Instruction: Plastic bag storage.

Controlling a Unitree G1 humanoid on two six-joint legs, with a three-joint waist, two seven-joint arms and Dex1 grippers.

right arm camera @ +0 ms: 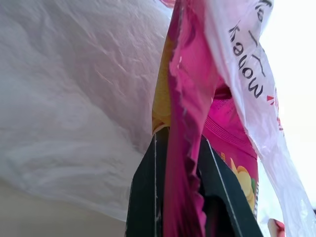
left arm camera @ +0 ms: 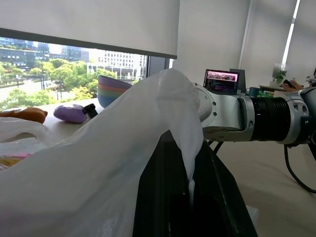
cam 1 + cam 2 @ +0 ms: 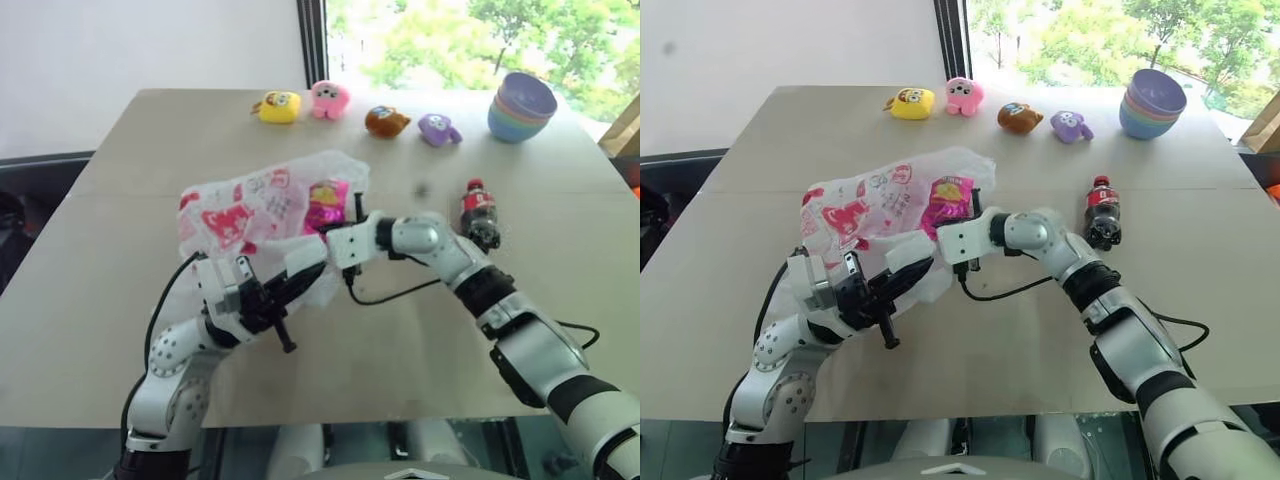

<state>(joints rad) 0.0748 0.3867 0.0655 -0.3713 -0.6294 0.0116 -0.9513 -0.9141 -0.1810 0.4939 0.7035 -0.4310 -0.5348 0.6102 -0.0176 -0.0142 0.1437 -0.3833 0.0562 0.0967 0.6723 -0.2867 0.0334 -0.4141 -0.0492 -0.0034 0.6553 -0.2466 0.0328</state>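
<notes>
A: Starting at the left, what does the left gripper (image 3: 902, 278) have?

B: Its black fingers are pressed together on a fold of the large crinkly translucent white plastic bag (image 3: 875, 215) with red-pink prints, which is lifted over the middle of the pale wooden table (image 3: 750, 160). The left wrist view shows the film draped over the fingers.

A: And next to it?

B: The right gripper (image 3: 965, 208) pinches the edge of the small shiny magenta snack packet (image 3: 946, 200) right at the bag. The right wrist view shows the serrated packet edge between the fingers (image 1: 148, 197), with the bag's black lettering reading "money" above.

A: Anything rightward?

B: A small cola bottle with a red label (image 3: 1101, 212) lies on the table; its label can't be read. Along the far edge sit a yellow, a pink, a brown and a purple plush toy (image 3: 1070, 126), then a stack of pastel bowls (image 3: 1153, 104).
</notes>
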